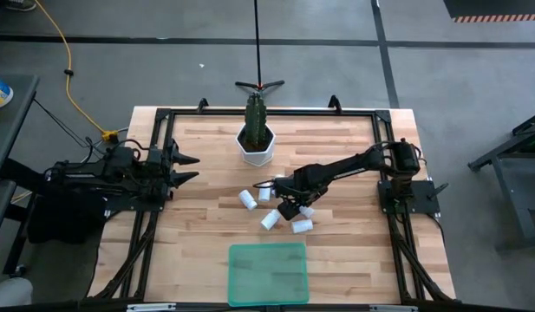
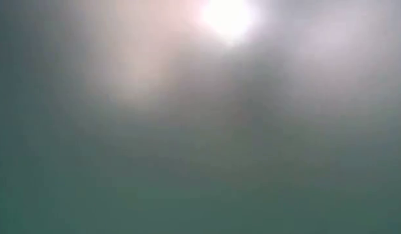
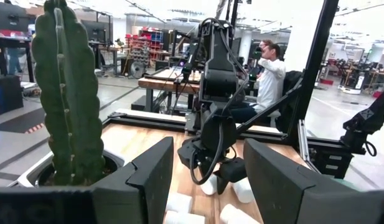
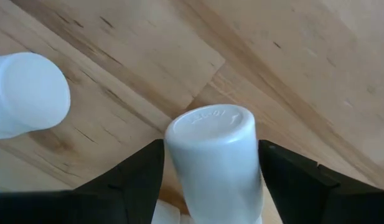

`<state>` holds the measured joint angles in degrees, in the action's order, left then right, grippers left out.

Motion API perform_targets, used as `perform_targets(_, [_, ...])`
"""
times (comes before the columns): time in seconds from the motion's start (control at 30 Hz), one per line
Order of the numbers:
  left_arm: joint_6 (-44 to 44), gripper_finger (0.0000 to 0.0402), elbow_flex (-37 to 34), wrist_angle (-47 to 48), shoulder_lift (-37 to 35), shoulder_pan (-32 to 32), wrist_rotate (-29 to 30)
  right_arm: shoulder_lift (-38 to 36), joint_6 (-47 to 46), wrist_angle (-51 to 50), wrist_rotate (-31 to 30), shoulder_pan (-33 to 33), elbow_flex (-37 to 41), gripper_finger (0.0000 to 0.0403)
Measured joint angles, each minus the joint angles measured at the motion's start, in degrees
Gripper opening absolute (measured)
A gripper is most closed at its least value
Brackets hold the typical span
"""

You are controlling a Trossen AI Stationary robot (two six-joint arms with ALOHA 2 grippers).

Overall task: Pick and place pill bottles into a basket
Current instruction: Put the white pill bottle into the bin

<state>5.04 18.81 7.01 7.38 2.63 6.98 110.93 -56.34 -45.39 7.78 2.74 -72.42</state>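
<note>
A: High view, report.
B: The right gripper (image 1: 289, 208) was extended over the middle of the table (image 1: 198, 225), low among the cluster of pill bottles (image 1: 302, 226). Several white bottles lay on their sides around it, one (image 1: 248, 200) to its left, one (image 1: 269, 220) just below it. The basket (image 1: 268, 273), a translucent green tray, sat near the front edge, apart from the cluster; no bottle was visible inside it. A white plant pot (image 1: 256, 147) with a cactus stood toward the rear edge. The left gripper (image 1: 187, 169) was parked at the left side of the table, well apart from the bottles.

A: Low view?
B: Nothing could be made out; only a blurred greenish haze with a bright spot.

A: Left wrist view?
B: The left gripper (image 3: 207, 180) had its fingers spread with nothing between them. The cactus (image 3: 67, 93) stood close on one side. Farther off, the right arm (image 3: 216, 81) reached down to bottles (image 3: 241, 190) on the wood. A seated person (image 3: 269, 78) showed in the room behind.

A: Right wrist view?
B: The right gripper (image 4: 211, 174) had one bottle (image 4: 213, 155) between its fingers (image 4: 132, 180), each finger just beside the bottle's wall. Whether they pressed it could not be told. Another bottle (image 4: 27, 93) lay near.
</note>
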Motion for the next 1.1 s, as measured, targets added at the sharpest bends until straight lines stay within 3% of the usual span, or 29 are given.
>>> perform_targets(0.4, [0.02,0.0227,0.0,0.5,0.0,0.0,0.0,0.0,2.88,0.06,2.18,0.04,0.0,0.0161])
perform_targets(0.8, [4.28,0.0227,0.0,0.48,0.0,0.0,0.0,0.02,5.61,0.69,2.04,0.04,-1.97,0.015])
perform_targets(1.1, [4.42,0.0227,0.0,0.48,0.0,0.0,0.0,0.02,10.45,-4.03,-2.68,-0.13,-12.46,0.0148])
